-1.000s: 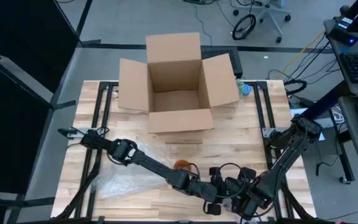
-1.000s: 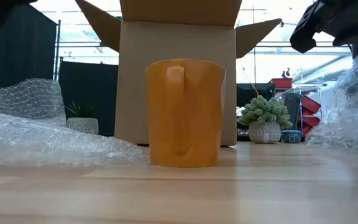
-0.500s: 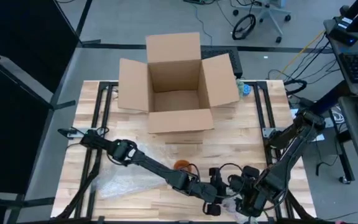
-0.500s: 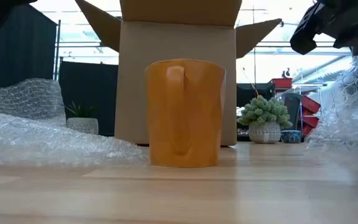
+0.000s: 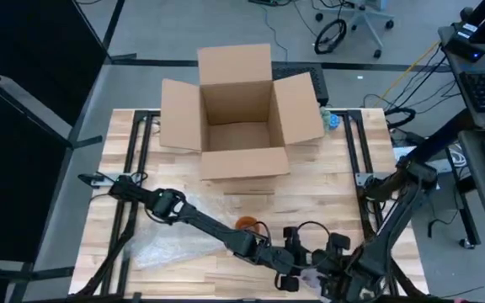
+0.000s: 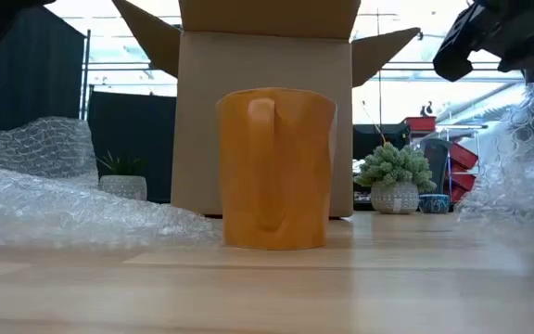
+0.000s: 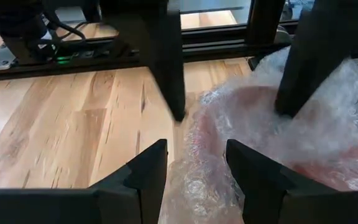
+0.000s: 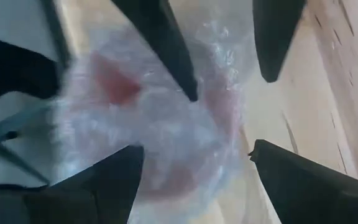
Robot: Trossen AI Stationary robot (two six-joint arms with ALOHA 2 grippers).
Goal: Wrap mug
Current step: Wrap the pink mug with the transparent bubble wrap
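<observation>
Between the two grippers at the table's near edge sits a crinkled, translucent bubble-wrap bundle (image 7: 272,143), its rounded lump showing a pinkish-red shape through the plastic; what is inside cannot be told for sure. Left gripper (image 7: 194,168) has its dark, flat fingers apart, with the bundle just ahead of and between the tips. Right gripper (image 8: 194,165) also stands spread wide, the same cloudy wrap filling the gap between its fingers. Seen from above, both grippers meet low over the bundle (image 5: 314,276). Away from them, toward the table's middle, a glossy orange ceramic mug (image 6: 274,169) stands upright and bare on the pale wooden tabletop (image 6: 267,288), handle facing the low camera. Behind it is an open brown cardboard box (image 5: 238,114). Beside the left arm lies a loose, rumpled sheet of clear bubble wrap (image 5: 171,248)
</observation>
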